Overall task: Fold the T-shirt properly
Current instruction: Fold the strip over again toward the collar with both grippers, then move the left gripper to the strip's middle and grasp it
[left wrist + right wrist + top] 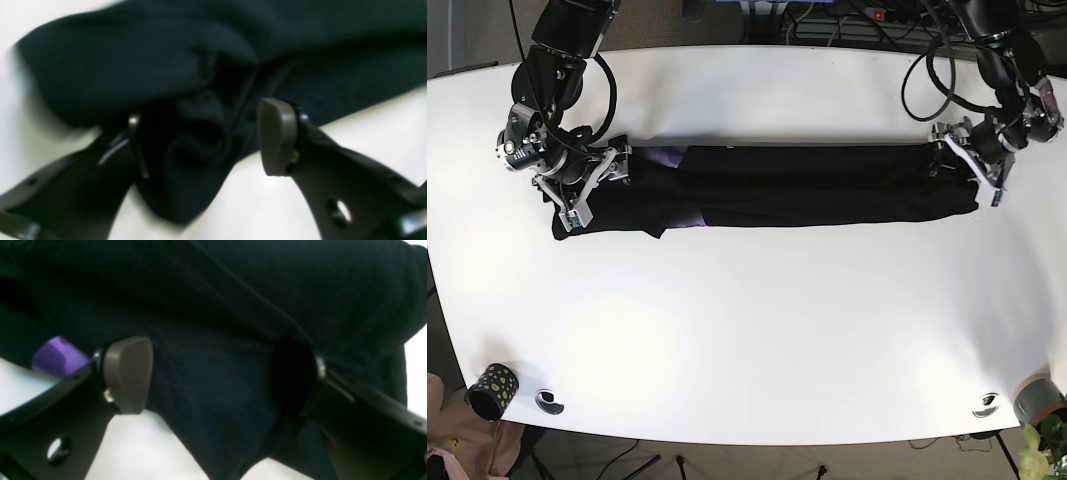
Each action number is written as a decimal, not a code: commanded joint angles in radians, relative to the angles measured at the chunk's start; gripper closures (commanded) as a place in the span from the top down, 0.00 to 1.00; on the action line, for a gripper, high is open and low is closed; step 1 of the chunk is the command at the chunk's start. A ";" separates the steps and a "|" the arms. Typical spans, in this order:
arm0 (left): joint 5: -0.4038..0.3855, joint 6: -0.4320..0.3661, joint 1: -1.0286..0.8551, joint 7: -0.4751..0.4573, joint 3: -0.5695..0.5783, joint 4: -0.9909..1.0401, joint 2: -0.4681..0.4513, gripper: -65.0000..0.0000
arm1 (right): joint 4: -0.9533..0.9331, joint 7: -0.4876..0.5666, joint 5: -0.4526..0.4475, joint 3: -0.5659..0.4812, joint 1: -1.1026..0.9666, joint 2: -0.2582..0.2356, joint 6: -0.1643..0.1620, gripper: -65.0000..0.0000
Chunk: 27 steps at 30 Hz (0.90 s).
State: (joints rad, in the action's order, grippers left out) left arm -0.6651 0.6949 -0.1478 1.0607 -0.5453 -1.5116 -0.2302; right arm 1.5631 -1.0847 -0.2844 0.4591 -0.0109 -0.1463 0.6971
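T-shirt (767, 187): lay as a long black band near the table's (757, 330) far edge.
Left gripper (203, 140): jaws spread around bunched cloth.
Right gripper (213, 376): jaws spread, cloth between.

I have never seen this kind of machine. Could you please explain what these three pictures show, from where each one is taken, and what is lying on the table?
This is a robot with two arms at a white table. The base view looks down from above; the two other pictures come from small cameras mounted on each wrist, looking past the gripper's two fingers.

On the table lies a black T-shirt, already folded into a long narrow band. A little purple shows at one end of it.

The right gripper, on the left side of the base view, is at one end of the shirt. The left gripper is at the other end. In both wrist views the fingers stand apart with bunched fabric between them, so nothing is clamped at this moment.

Small objects sit at the table's lower corners, too small to identify.
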 commanded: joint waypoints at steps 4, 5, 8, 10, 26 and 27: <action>-0.135 0.003 0.006 0.079 -0.091 -0.010 -0.031 0.67 | 0.013 -0.001 -0.003 0.004 0.013 -0.009 0.001 0.87; -0.140 0.003 0.007 0.082 -0.126 -0.005 -0.031 0.67 | 0.013 -0.001 -0.003 0.004 0.013 -0.009 0.001 0.87; -0.138 0.003 0.009 0.082 -0.177 0.036 -0.030 0.67 | 0.013 -0.001 -0.003 0.004 0.013 -0.009 0.001 0.87; -0.140 0.003 0.018 0.075 -0.177 0.073 -0.033 0.67 | 0.013 -0.001 -0.003 0.004 0.013 -0.009 0.001 0.87; -0.143 0.003 0.127 0.075 -0.172 0.312 -0.061 0.67 | 0.013 -0.001 -0.003 0.004 0.013 -0.008 0.001 0.87; -0.141 0.003 0.142 0.077 -0.164 0.312 -0.061 0.67 | 0.013 -0.001 -0.003 0.004 0.013 -0.008 0.001 0.87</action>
State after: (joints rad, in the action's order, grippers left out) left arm -0.8360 0.7017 -0.0185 1.1095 -0.7170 -1.1973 -0.2829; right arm 1.5631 -1.0847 -0.2840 0.4606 -0.0109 -0.1440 0.6971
